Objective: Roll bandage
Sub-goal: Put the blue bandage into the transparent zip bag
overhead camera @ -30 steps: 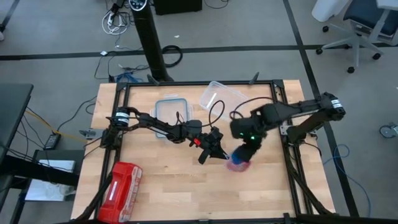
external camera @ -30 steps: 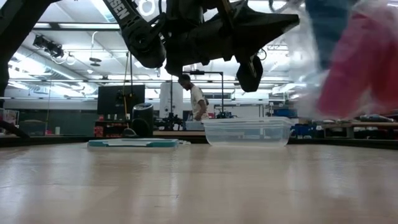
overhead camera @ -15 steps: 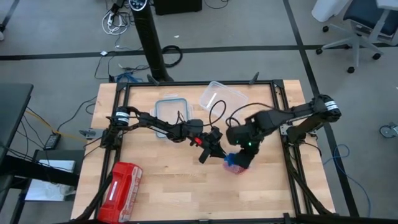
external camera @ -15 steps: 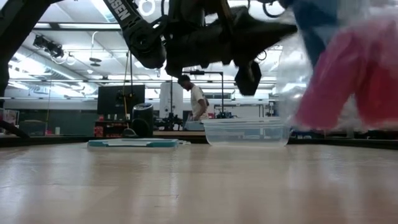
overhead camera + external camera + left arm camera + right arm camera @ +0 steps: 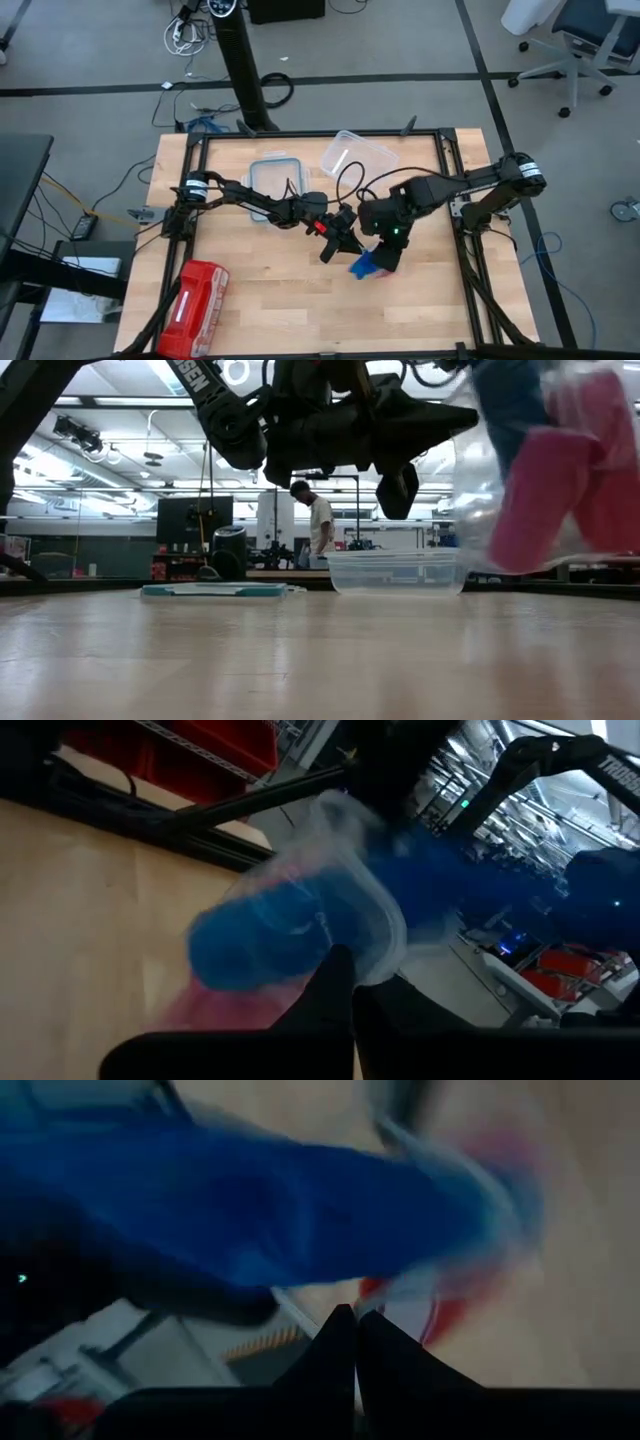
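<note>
Above the middle of the wooden table, the right gripper is holding up a clear plastic bag with jaws closed on it; the bright blue stretchy bandage is sitting inside beside red-pink fabric rolls. The left gripper, jaws shut, is hovering just beside the bag, and whether it is pinching the plastic is unclear.

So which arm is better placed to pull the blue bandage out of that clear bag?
Probably the left. The right gripper holds the clear bag off the table with the bandage inside, while the left gripper sits shut right beside it.
</note>
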Controlling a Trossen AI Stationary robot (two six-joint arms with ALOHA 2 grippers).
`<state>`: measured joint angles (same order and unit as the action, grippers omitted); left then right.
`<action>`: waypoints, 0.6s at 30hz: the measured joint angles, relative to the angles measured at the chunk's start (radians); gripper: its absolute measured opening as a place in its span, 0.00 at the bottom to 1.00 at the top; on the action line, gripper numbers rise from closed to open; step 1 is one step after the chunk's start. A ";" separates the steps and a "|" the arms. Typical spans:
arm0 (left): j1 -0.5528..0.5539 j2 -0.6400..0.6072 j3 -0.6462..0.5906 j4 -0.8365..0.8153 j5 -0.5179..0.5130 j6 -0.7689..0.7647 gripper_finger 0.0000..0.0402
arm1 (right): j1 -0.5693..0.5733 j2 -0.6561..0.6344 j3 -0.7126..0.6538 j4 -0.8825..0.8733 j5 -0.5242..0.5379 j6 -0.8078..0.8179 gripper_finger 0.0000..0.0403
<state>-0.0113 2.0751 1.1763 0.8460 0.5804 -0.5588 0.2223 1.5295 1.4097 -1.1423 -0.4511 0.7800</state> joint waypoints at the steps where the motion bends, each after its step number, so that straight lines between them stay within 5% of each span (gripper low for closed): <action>1: 0.000 0.000 0.000 0.000 0.000 0.000 0.00 | -0.002 0.002 0.001 -0.012 0.056 0.007 0.00; 2: 0.002 0.000 0.000 -0.002 -0.001 0.000 0.00 | -0.009 0.002 0.000 -0.062 0.090 0.027 0.00; 5: 0.003 0.000 0.000 0.002 0.000 -0.004 0.00 | -0.021 0.018 -0.001 -0.093 -0.032 0.008 0.00; 8: 0.004 0.000 0.000 0.000 0.002 -0.008 0.00 | -0.022 0.026 -0.002 -0.187 0.089 0.029 0.00; 9: 0.003 0.000 0.000 0.010 0.000 -0.015 0.00 | -0.028 0.024 -0.002 -0.222 0.056 0.025 0.00; 11: 0.003 0.000 0.000 0.025 0.008 -0.021 0.00 | -0.024 0.022 -0.002 -0.182 -0.021 0.006 0.00; 14: 0.005 0.000 0.000 0.024 0.014 -0.022 0.00 | -0.025 0.021 -0.002 -0.219 0.073 0.033 0.00; 16: 0.005 0.000 0.000 0.034 0.014 -0.024 0.00 | -0.027 0.020 -0.001 -0.209 -0.048 0.010 0.00; 18: 0.005 0.000 0.000 0.025 0.017 -0.023 0.00 | -0.014 0.023 0.000 -0.176 0.000 -0.004 0.00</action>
<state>-0.0063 2.0750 1.1763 0.8711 0.5973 -0.5820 0.2087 1.5521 1.4094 -1.3187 -0.4508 0.7760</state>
